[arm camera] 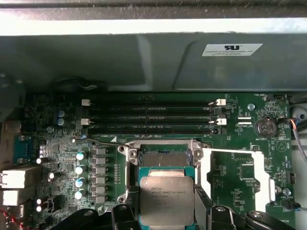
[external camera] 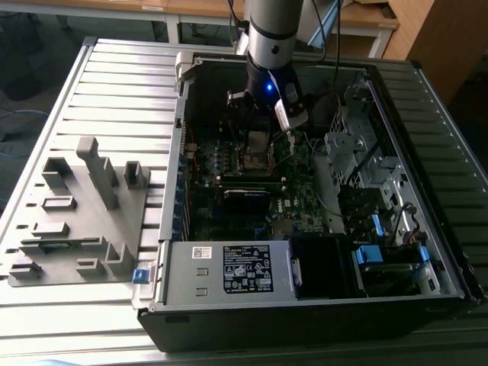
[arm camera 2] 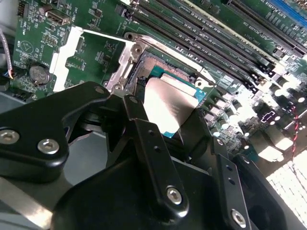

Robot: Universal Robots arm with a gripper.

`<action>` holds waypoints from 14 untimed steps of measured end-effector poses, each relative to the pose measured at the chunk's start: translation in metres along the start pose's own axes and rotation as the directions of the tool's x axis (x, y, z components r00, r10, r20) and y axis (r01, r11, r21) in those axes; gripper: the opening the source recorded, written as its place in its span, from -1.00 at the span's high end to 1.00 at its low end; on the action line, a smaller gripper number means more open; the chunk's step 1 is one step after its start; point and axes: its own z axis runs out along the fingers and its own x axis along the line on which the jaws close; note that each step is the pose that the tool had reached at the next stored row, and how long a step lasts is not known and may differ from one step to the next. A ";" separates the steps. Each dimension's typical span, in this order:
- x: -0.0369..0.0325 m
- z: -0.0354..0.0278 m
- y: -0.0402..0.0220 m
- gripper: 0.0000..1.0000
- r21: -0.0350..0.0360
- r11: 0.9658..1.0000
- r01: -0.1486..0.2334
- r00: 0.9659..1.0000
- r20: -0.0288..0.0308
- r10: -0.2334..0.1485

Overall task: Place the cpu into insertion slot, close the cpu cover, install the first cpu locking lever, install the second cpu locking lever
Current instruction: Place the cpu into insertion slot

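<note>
On the exterior view's left, a grey fixture [external camera: 76, 213] with upright posts and slots lies on the slatted metal table [external camera: 122, 84], near its front left corner. Just beside it, toward the exterior view's right, an open case [external camera: 427, 107] lies on its side. A power supply [external camera: 229, 268] runs along the case's near edge and the green board [external camera: 229, 164] lies flat on its floor. The arm [external camera: 271, 30] reaches down from the table's far edge into the case, and the gripper [external camera: 257, 136] hangs over the far half of the board. In both wrist views its black fingers [arm camera: 123, 216] are clamped on the cpu [arm camera: 166, 197], one on each of two opposite edges, with the silver top facing up. The cpu is over the slot [arm camera: 163, 158] but not square to it: it hides the part nearer the gripper and leaves bare the strip next to the memory slots [arm camera: 148, 115]. In the second wrist view the cpu [arm camera 2: 168, 108] looks slightly tilted over the slot [arm camera 2: 160, 72]; whether it touches the slot I cannot tell. The cover [arm camera: 235, 151] is open and lies flat just beside the slot, joined to it at one edge, with green board showing through its window. A coin cell [arm camera: 264, 127] sits near the cover's corner toward the memory slots. On the slot's opposite side stands a row of small capacitors [arm camera: 80, 175].
</note>
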 end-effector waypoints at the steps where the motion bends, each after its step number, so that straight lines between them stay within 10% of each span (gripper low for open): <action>1: 0.0000 0.0005 0.0006 -0.08 0.000 1.000 0.000 1.000 0.000 0.000; 14: 0.0002 0.0123 0.0039 -0.08 -0.001 1.000 0.013 1.000 -0.001 -0.013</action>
